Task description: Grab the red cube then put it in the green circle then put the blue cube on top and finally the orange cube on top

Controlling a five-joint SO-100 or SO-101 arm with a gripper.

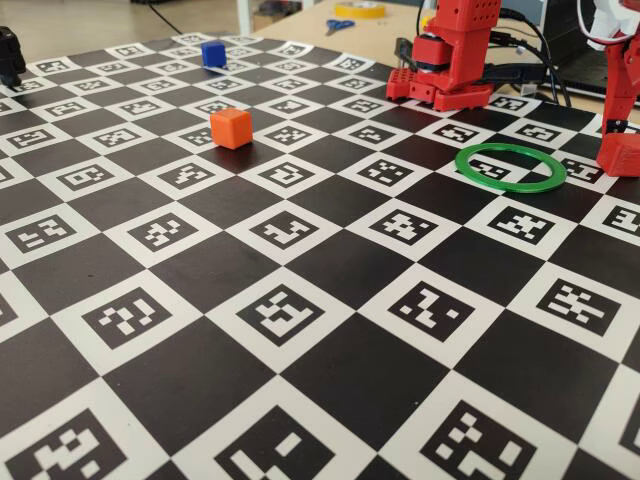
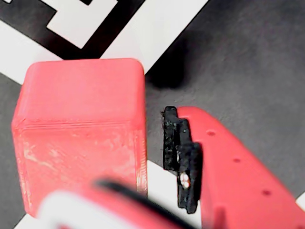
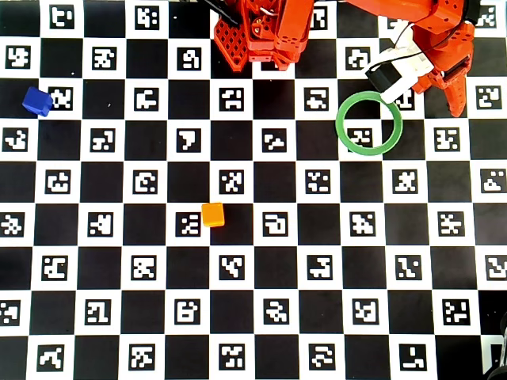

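Wrist view shows the red cube [image 2: 81,133] very close, standing on the checkered desk [image 2: 248,57]. One red finger with a black pad [image 2: 183,157] is just to the right of the cube, with a thin gap between them. The other finger is only a blur at the bottom edge, so I cannot tell if the claw [image 2: 143,191] is spread or pinching the cube.

From the overhead view, the arm reaches to the upper right corner of the desk [image 3: 253,277], and the claw [image 3: 458,99] points down just right of the green circle [image 3: 341,131]. The red cube is hidden there under the arm. The circle lies flat with nothing inside it. The orange cube [image 3: 212,214] stands near the middle of the desk, well apart from the circle. The blue cube [image 3: 36,101] is far at the left edge.
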